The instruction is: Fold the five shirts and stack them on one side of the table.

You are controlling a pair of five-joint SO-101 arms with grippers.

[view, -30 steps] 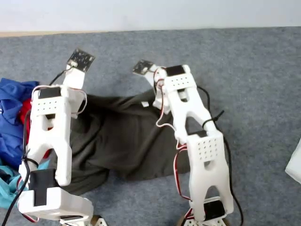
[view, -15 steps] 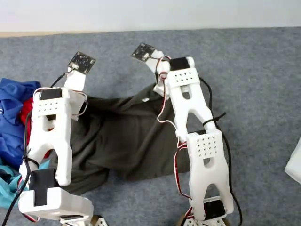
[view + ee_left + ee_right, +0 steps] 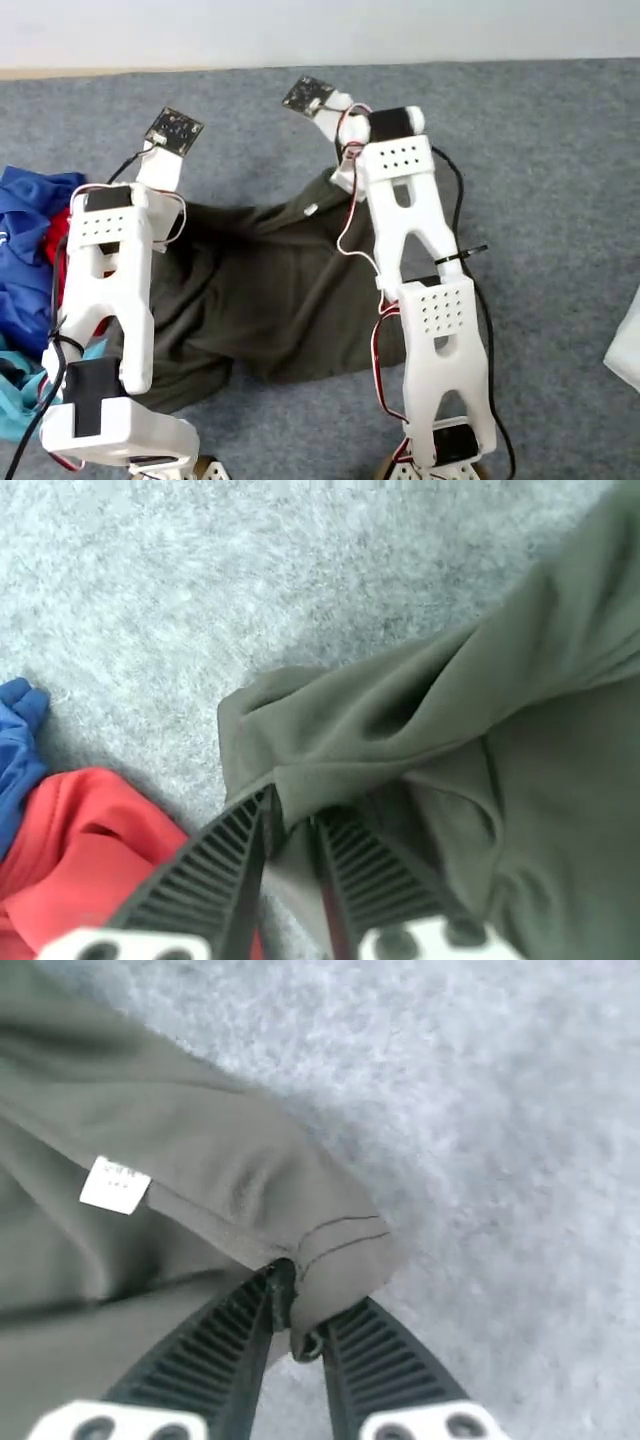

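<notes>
A dark olive shirt (image 3: 270, 290) lies crumpled in the middle of the grey tabletop (image 3: 550, 150), between the two white arms in the high view. The left arm (image 3: 105, 290) stands at the left of the frame over the shirt's left edge. Its wrist view shows the left hand (image 3: 290, 815) with its two ribbed fingers close together, pinching a fold of the olive cloth at the shirt's corner. The right arm (image 3: 430, 310) reaches toward the upper centre of the frame. Its right hand (image 3: 295, 1290) is also clamped on the shirt, gripping a stitched hem at the edge of the cloth. A small white label (image 3: 115, 1185) sits on the cloth near this grip. At the far left edge of the high view a heap of other clothes lies on the tabletop: a blue shirt (image 3: 25, 215) at the top of the heap, a red shirt (image 3: 50, 235) just beside the left arm, and a turquoise shirt (image 3: 20, 400) at the lower left. The red cloth lies just beside the corner held by the left hand. At the right edge of the frame a white object (image 3: 625, 350) is partly visible, well apart from the olive shirt.
</notes>
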